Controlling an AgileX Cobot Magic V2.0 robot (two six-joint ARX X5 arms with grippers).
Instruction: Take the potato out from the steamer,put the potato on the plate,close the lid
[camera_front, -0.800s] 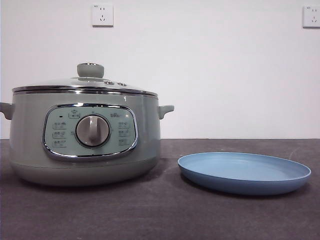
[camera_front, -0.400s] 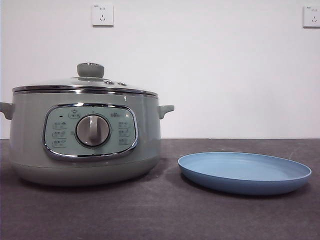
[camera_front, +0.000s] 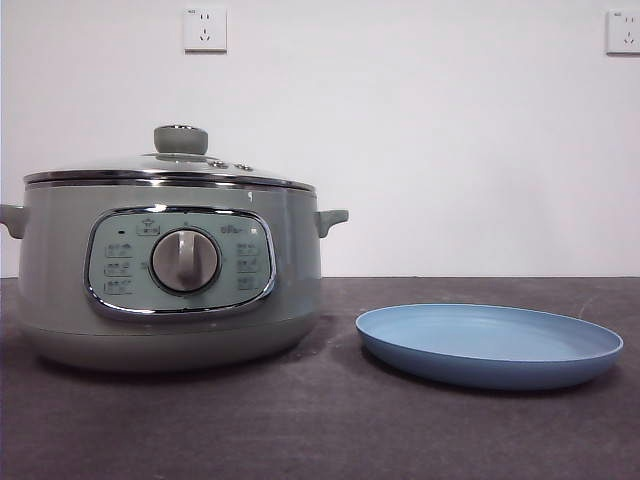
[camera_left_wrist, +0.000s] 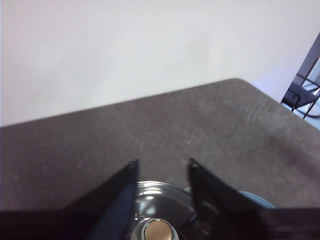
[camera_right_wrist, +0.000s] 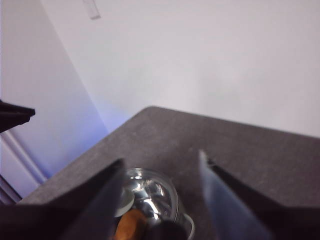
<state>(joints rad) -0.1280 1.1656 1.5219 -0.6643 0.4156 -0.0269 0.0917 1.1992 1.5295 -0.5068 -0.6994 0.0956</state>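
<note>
Both grippers, left (camera_left_wrist: 161, 167) and right (camera_right_wrist: 161, 165), hung spread and empty above the steamer (camera_front: 170, 300); we judged the lid (camera_front: 170, 168) untouched, the plate (camera_front: 490, 345) waiting bare.

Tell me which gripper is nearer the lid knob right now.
Left, as far as I can judge. The left gripper hangs open above the lid, its knob showing between the jaws. The right gripper, also open, views the lid off to one side.
</note>
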